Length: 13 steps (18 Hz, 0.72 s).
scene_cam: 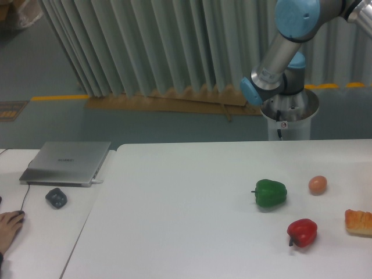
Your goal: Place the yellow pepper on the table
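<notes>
Searching counter (pixel 192 192) for yellow pepper: not visible anywhere in view. Gripper also out of frame, so its opening and any hold cannot be told; only arm (pixel 285 55) and base at top right. On counter: green pepper (pixel 271 193), red pepper (pixel 303 232) nearer front, egg (pixel 317 185) right of green, bread (pixel 358 222) at right edge. Side desk carries closed laptop (pixel 67 163), mouse (pixel 56 198), a hand (pixel 8 228).

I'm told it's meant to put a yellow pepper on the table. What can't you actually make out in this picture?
- Yellow pepper: nowhere in the camera view; only the green pepper and red pepper lie on the table.
- Gripper: out of view; the arm runs off the top edge.
- Orange item: cut by the right edge.
- Hand: cut by the left edge.
</notes>
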{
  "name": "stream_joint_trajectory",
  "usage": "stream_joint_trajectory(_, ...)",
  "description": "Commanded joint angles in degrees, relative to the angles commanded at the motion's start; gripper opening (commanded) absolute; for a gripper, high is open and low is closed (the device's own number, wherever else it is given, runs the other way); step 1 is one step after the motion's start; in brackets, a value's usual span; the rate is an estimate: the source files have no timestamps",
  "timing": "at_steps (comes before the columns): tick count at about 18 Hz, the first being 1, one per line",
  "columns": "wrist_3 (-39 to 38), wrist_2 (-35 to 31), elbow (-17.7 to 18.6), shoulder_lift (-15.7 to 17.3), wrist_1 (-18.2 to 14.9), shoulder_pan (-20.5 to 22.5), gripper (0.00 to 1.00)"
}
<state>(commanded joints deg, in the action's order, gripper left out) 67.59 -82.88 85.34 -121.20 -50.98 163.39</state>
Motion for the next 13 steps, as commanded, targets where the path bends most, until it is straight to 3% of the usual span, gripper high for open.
stream_joint_trajectory(2,-0.1,0.1,0.0,0.2,0.0,0.1,0.44)
stream_joint_trajectory(7,0.0,0.4,-0.3,0.9,-0.1,0.5,0.43)
stream_joint_trajectory(13,-4.4,12.1,0.4,6.2,-0.4,4.4,0.42)
